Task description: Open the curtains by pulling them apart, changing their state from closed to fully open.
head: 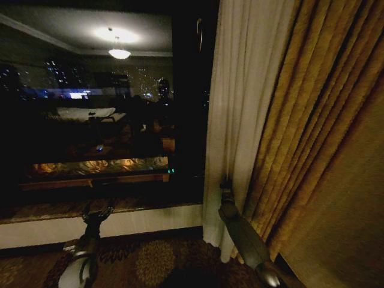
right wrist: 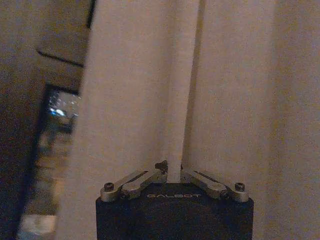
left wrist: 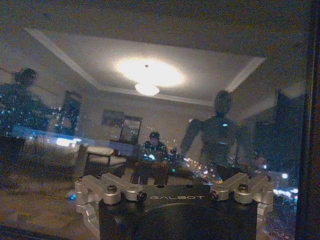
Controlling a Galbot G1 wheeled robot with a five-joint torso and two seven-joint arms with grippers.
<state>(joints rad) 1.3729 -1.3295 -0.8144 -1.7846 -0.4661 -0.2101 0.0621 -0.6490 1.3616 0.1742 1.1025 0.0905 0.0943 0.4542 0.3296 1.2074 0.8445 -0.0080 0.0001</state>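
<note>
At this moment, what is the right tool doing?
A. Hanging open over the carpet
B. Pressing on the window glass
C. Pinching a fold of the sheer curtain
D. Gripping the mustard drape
C: in the right wrist view the right tool's fingers close on a pleat of the sheer curtain; in the head view it meets the white panel, not the mustard drape.
</note>
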